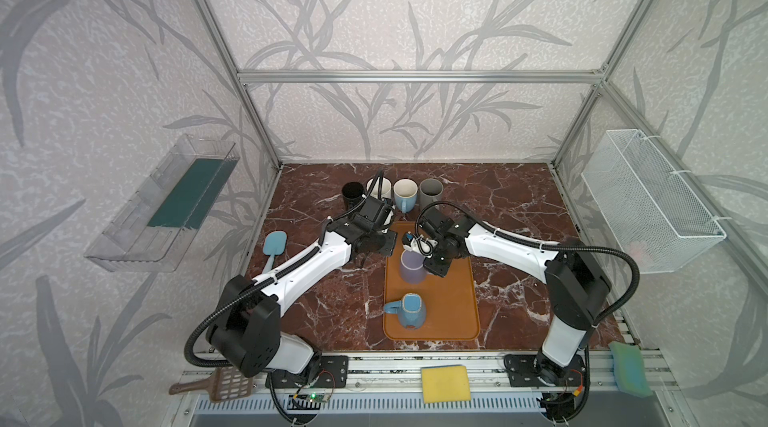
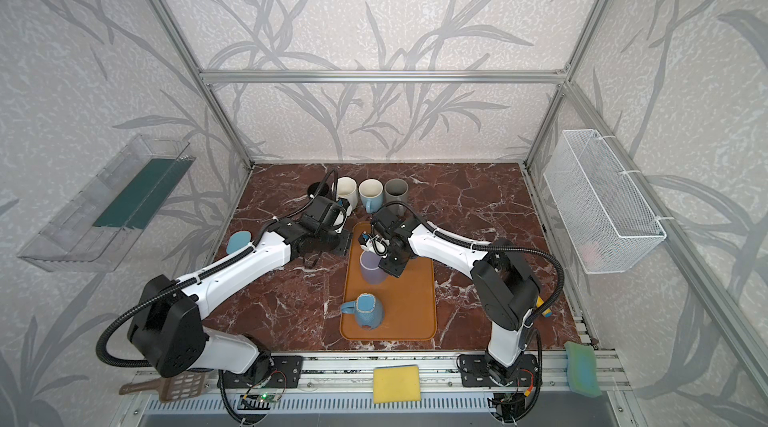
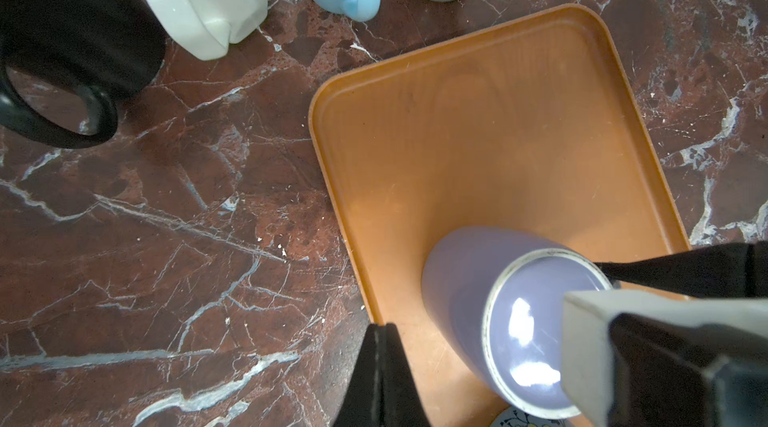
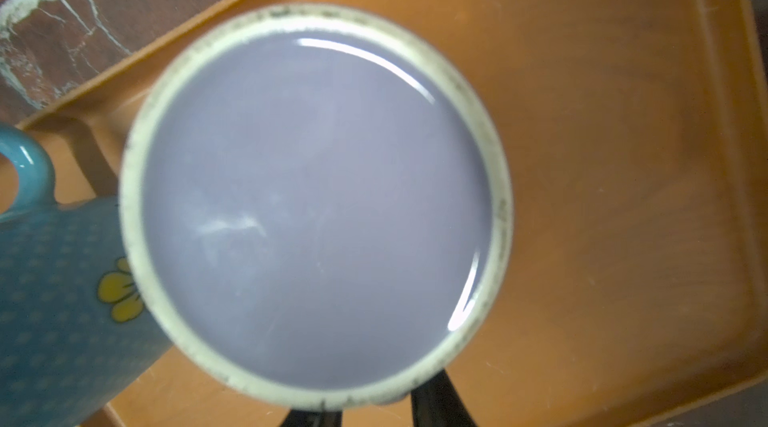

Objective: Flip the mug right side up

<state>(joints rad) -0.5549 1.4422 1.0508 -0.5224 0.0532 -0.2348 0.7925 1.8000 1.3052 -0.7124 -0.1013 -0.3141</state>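
Observation:
A lavender mug (image 1: 412, 267) (image 2: 371, 267) stands upside down at the far end of the orange tray (image 1: 453, 312). Its base (image 4: 316, 204) fills the right wrist view. My right gripper (image 1: 428, 266) (image 4: 374, 408) reaches down at the mug's right side. Two black fingertips (image 4: 436, 404) stand apart just past the base rim, and whatever lies between them is hidden under the mug. My left gripper (image 1: 390, 244) (image 3: 380, 342) is shut and empty, hovering at the tray's left edge beside the mug (image 3: 528, 333). A blue flowered mug (image 1: 409, 312) (image 4: 54, 300) also stands upside down nearer the front.
Several upright mugs line the back: black (image 1: 353, 193), white (image 1: 379, 188), light blue (image 1: 405, 194), grey (image 1: 431, 192). A blue spatula (image 1: 273, 247) lies left of the left arm. A yellow sponge (image 1: 444, 383) and a green one (image 1: 629, 369) sit on the front rail.

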